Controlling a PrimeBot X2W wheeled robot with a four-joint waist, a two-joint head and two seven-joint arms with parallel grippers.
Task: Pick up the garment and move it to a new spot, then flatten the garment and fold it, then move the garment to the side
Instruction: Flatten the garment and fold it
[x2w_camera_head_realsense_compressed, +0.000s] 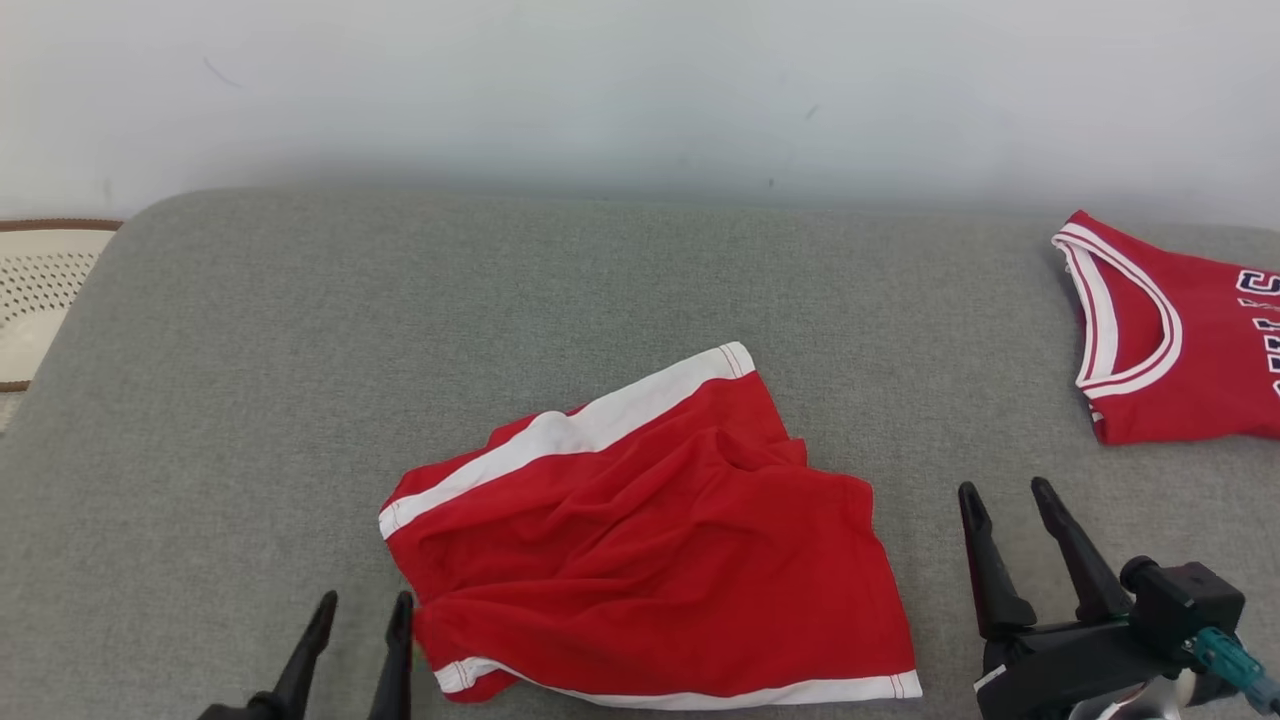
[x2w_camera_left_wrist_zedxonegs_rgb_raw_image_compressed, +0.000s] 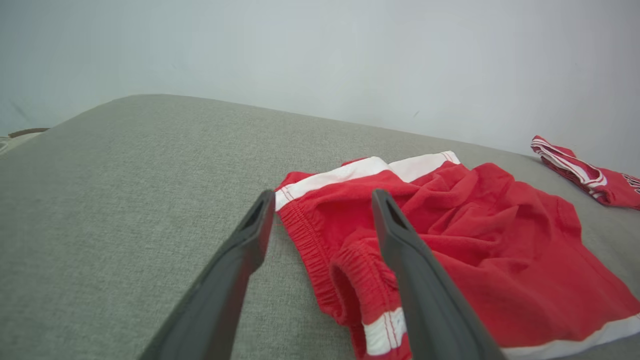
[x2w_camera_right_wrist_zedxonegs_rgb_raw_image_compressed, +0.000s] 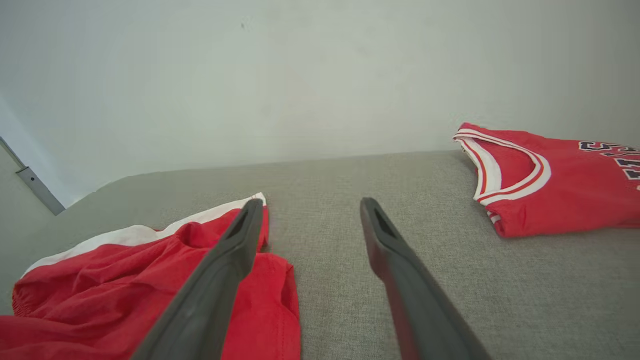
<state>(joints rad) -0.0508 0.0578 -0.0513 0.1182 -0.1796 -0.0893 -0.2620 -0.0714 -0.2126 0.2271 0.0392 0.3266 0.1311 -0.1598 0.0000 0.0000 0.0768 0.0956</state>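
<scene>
Hovering with its two fingers apart, the left pincer (x2w_camera_head_realsense_compressed: 363, 605) sits just beside the near left corner of the red shorts (x2w_camera_head_realsense_compressed: 650, 540), holding nothing. In the left wrist view the elastic waistband lies between the fingers. The right pincer (x2w_camera_head_realsense_compressed: 1005, 495) is likewise spread and empty, near the shorts' right edge but apart from it.

The shorts lie rumpled and unfolded in the middle of the worktop (x2w_camera_head_realsense_compressed: 300, 350), white trim along the far and near edges. By my reading the first step, picking the garment up, is not yet done.

Next, the left pincer likely needs to drop and clamp the waistband, while the right reaches in to its left for the cloth's edge.

A red jersey (x2w_camera_head_realsense_compressed: 1170, 360) lies well apart at the far right. The worktop is grey woven fabric against a pale wall (x2w_camera_head_realsense_compressed: 600, 90).
</scene>
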